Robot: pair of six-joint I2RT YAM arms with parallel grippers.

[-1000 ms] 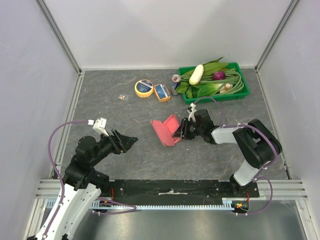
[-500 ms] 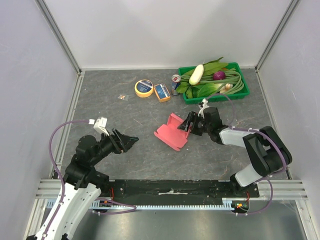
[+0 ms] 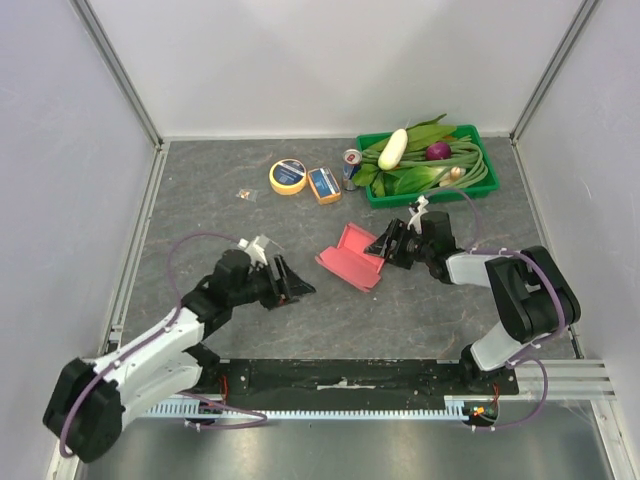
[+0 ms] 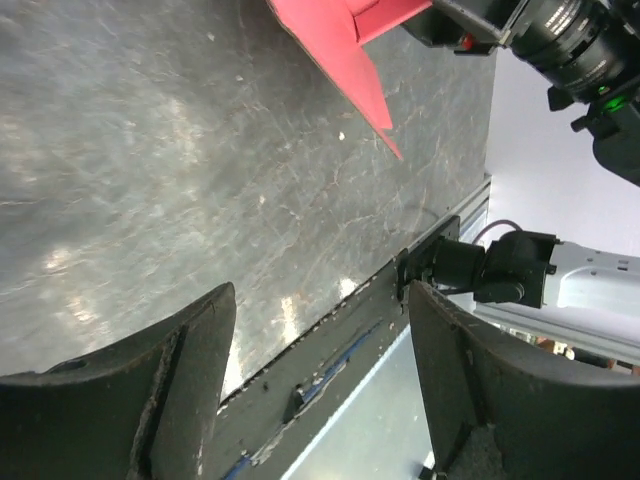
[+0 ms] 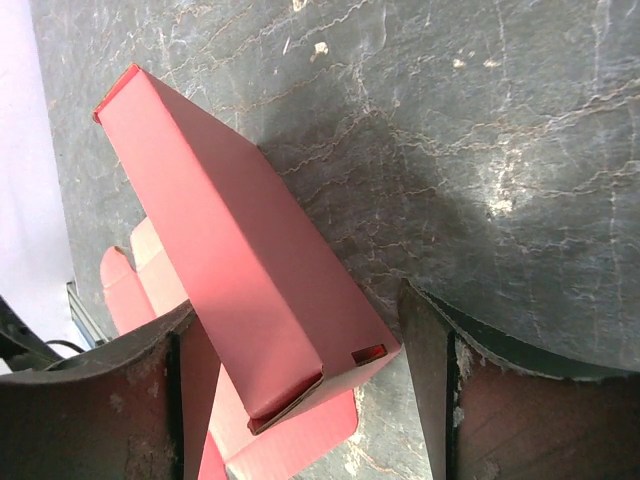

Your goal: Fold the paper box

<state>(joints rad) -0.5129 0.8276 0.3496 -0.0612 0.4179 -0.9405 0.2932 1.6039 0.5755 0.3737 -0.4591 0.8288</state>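
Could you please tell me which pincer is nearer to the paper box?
Right. The right pincer stands open at the paper box's right end, which lies between its fingers. The left pincer, also open, sits clearly apart on the box's near-left side.

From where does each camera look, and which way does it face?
Top view: above and behind the robot, looking down on the table; left arm and right arm show, bases at bottom.
Left wrist: low on the left arm, facing across the table toward the paper box; the open left end effector shows.
Right wrist: on the right arm, looking down at the paper box; the open right end effector frames it.
Shared: all three show the paper box.
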